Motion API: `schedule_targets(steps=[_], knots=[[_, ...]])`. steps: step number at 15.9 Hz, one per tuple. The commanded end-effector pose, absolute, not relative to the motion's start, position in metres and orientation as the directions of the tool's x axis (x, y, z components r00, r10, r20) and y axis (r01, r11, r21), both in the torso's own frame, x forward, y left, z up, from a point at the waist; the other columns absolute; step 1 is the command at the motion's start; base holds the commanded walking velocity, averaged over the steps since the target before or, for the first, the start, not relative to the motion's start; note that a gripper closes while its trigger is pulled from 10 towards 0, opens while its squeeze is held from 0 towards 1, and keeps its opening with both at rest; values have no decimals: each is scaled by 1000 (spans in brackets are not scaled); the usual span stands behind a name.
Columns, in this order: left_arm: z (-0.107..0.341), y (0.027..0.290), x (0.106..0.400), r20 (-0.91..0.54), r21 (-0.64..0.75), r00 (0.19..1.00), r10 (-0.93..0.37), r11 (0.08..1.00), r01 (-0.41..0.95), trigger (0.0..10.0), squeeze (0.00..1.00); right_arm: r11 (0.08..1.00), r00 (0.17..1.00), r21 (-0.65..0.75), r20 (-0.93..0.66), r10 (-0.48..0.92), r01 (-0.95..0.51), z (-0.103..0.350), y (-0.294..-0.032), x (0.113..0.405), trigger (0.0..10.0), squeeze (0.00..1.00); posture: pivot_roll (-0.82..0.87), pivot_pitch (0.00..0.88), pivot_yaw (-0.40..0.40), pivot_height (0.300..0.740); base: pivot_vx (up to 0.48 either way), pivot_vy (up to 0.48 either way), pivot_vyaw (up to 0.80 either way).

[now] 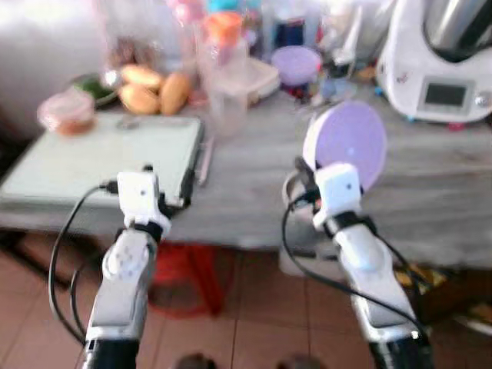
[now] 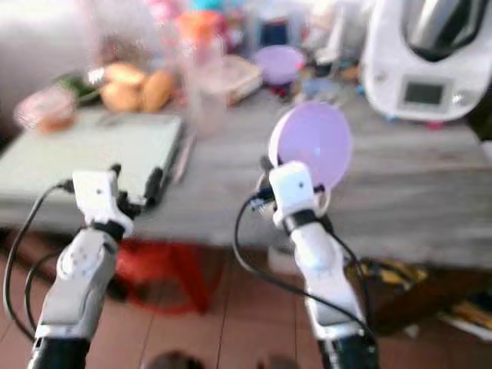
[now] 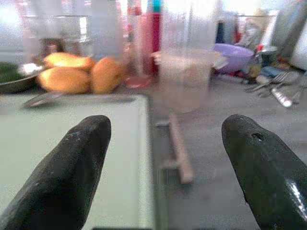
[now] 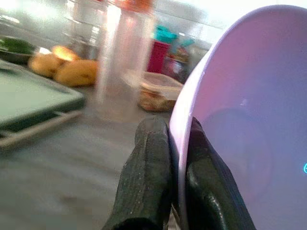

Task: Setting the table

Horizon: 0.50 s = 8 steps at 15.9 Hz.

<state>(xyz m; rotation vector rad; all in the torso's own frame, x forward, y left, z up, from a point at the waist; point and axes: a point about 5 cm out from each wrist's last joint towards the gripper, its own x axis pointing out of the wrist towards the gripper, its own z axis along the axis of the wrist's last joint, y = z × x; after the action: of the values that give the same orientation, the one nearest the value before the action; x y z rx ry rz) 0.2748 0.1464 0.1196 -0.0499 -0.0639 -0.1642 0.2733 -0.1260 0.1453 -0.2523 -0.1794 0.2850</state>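
Note:
My right gripper (image 1: pixel 306 171) is shut on the rim of a lilac bowl (image 1: pixel 346 143), which it holds on edge above the front part of the grey counter (image 1: pixel 246 200). In the right wrist view the bowl (image 4: pixel 249 120) stands pinched between the two black fingers (image 4: pixel 148 182). Over the pale green cutting board (image 1: pixel 100 157) and its right edge, my left gripper (image 1: pixel 165 188) is open with nothing between its fingers (image 3: pixel 67 172). The board's side handle sticks out just past its edge.
At the back stand a clear jar with an orange lid (image 1: pixel 224 69), oval yellow fruit (image 1: pixel 154 91), a lilac bowl (image 1: pixel 297 64), a small pink-lidded tub (image 1: pixel 68 112) and a white kitchen machine (image 1: pixel 438 61). Under the counter is a red stool (image 1: pixel 184 277) on tiled floor.

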Motion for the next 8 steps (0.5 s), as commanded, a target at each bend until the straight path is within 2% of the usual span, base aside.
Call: schedule_targets(steps=[1, 5, 8], knots=[[123, 144, 274, 83, -39, 982, -170, 984, 174, 10000, 0, 932, 946, -275, 152, 285, -237, 149, -132, 274, 10000, 0, -23, 0, 30, 740, 0, 0, 0], [128, 152, 268, 96, -17, 983, -154, 987, 157, 10000, 0, 906, 917, -264, 135, 375, -331, 147, -120, 276, 10000, 0, 3, 0, 32, 740, 0, 0, 0], [125, 164, 251, 70, 39, 983, -170, 985, 168, 10000, 0, 861, 874, -252, 94, 476, -442, 146, -110, 281, 10000, 0, 34, 15, 36, 740, 0, 0, 0]])
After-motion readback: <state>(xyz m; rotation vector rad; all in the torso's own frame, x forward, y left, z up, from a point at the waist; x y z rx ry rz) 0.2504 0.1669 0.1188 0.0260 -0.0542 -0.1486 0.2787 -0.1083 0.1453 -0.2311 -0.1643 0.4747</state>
